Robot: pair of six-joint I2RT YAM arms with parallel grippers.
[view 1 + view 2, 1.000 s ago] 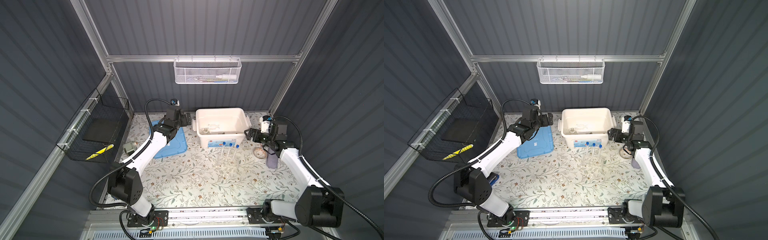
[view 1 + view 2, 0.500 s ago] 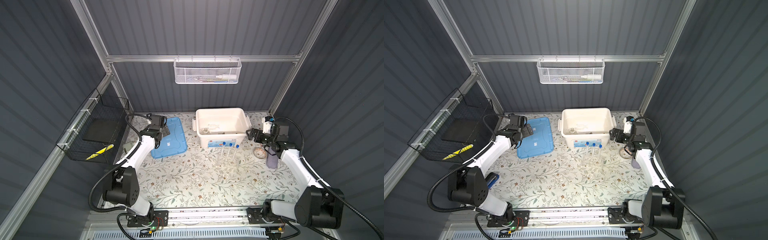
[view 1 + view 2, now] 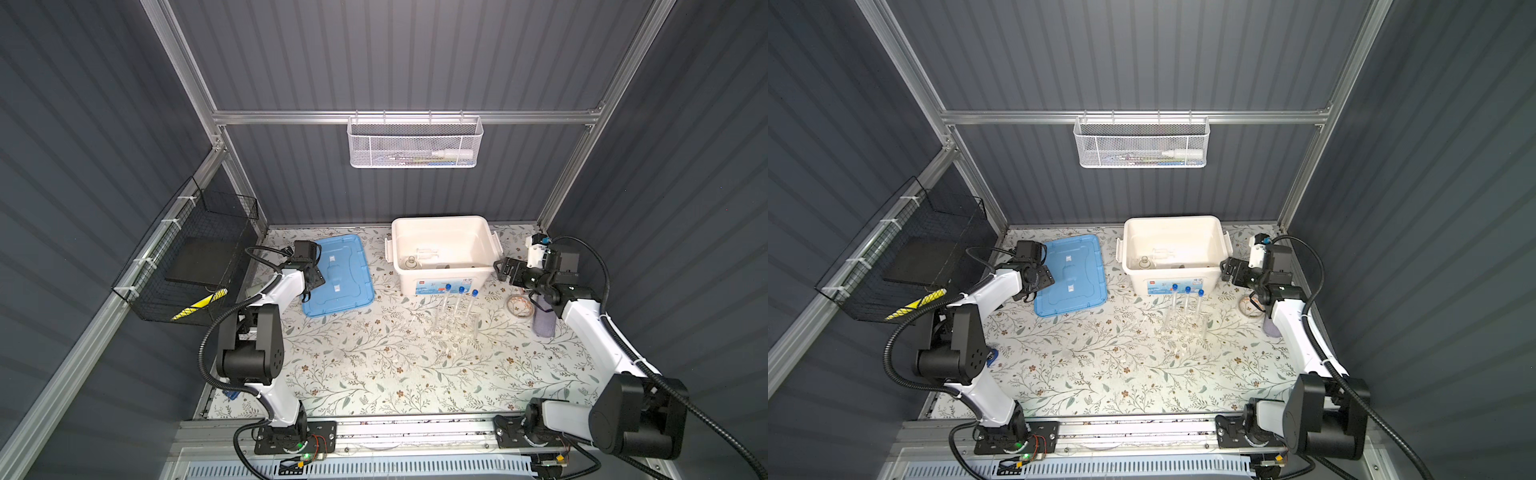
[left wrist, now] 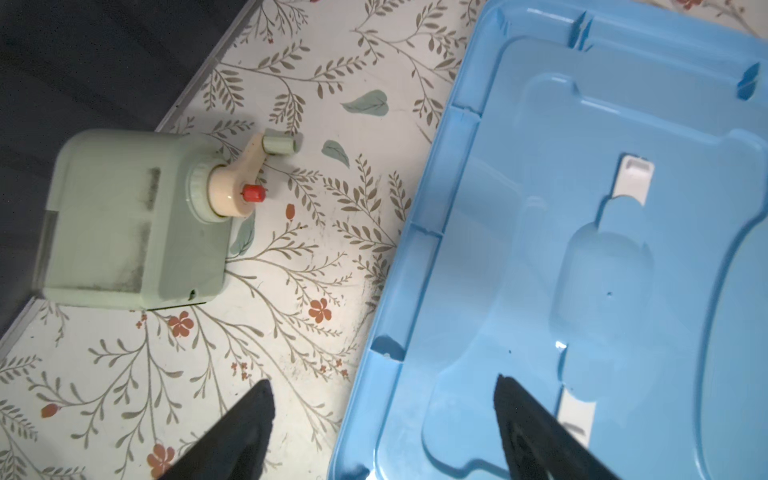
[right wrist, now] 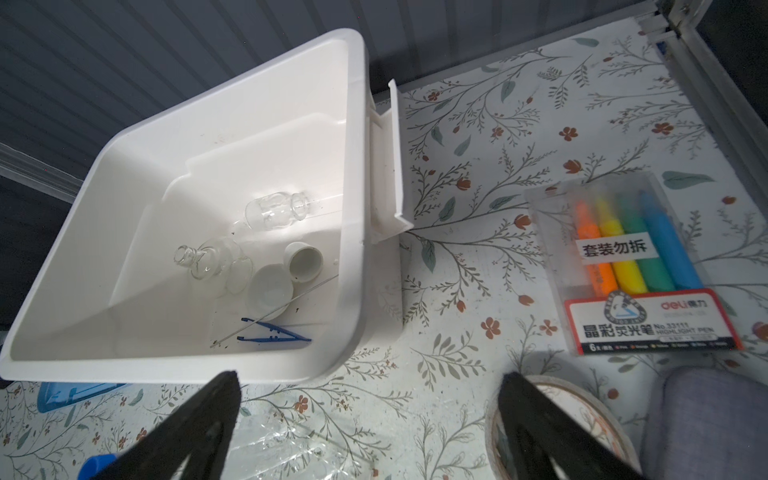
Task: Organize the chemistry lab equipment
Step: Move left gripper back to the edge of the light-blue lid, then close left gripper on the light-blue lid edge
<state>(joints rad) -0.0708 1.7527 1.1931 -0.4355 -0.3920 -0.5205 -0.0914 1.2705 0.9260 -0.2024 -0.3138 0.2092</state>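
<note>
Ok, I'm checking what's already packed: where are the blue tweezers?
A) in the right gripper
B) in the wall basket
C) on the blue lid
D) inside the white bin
D: the tweezers lie on the floor of the white bin, next to the rod.

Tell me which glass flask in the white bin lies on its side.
The round-shouldered flask, farther from the white dishes, lies with its neck horizontal; the conical flask beside them stands upright.
</note>
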